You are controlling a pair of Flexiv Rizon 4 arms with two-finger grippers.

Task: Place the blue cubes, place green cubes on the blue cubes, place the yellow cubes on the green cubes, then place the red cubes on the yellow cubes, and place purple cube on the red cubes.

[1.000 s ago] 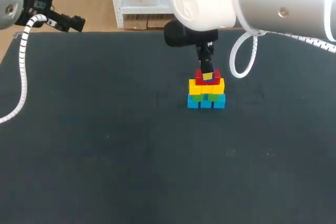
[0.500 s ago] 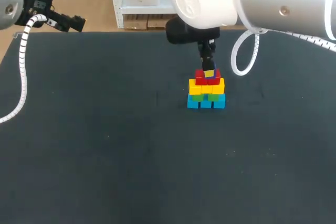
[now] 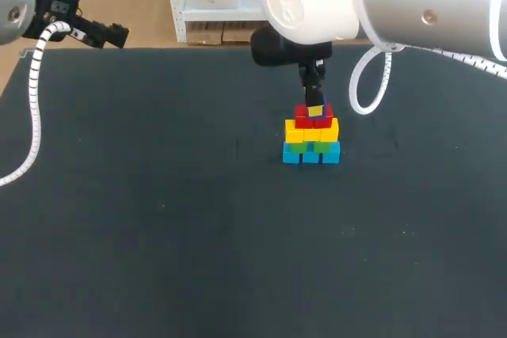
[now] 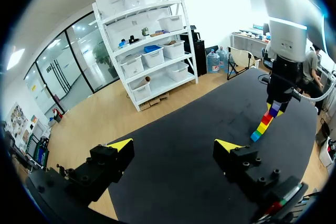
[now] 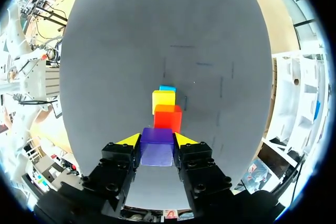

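Nearly capped: my right gripper clamped the purple cube over the red cubes.
I judged a skewed release might tip it off them.

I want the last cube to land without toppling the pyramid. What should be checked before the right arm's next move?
1. Grip: right pincer shut on the small purple cube, one finger on each side: ok.
2. Aim: purple cube lined up over the red cubes: ok.
3. Contact: purple cube resting on the red cubes: cannot tell.
4. Layers in order: blue cubes on the black table, then green cubes, yellow cubes, red on top: ok.
5. Clearance: left pincer open, well away from the stack: ok.
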